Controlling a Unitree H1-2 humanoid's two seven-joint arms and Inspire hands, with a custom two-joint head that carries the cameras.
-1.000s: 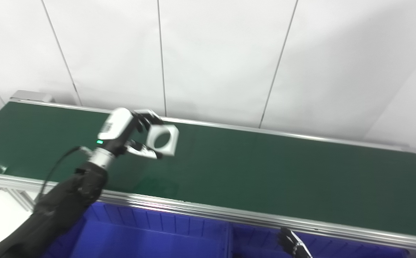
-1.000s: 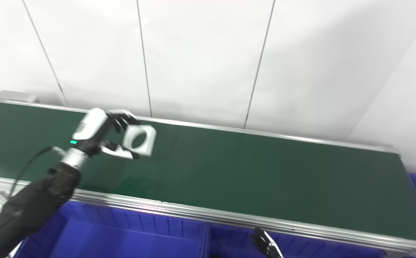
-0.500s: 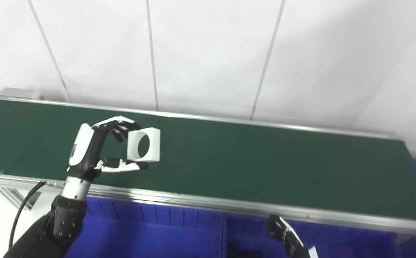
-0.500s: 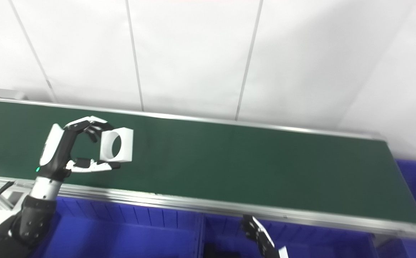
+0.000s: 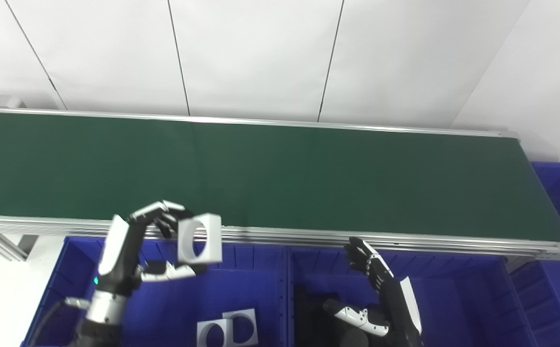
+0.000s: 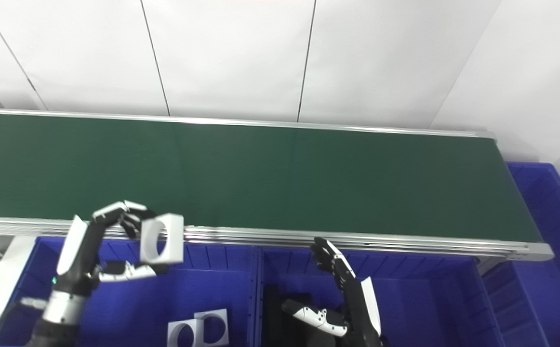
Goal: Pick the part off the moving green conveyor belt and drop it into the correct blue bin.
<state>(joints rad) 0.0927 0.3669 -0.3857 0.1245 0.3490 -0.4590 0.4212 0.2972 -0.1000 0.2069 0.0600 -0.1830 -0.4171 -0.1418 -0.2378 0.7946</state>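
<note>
The left hand (image 5: 135, 250) grips a white square part (image 5: 199, 238) with a round hole through it, fingers (image 5: 157, 212) on its upper edge and thumb under the lower one. The part stands on edge with the hole facing sideways, which leaves its underside free to fall once the grip opens. It is off the green conveyor belt (image 5: 280, 178) now and hangs above the left blue bin (image 5: 256, 294), just in front of the belt's metal rail. Two white parts of the same shape (image 5: 227, 331) lie on that bin's floor — so this looks like the matching bin, and the part seems placed for release. The right hand (image 5: 381, 299) waits open and empty, fingers spread, over the neighbouring bin (image 5: 453, 299), which holds something dark I cannot make out.
</note>
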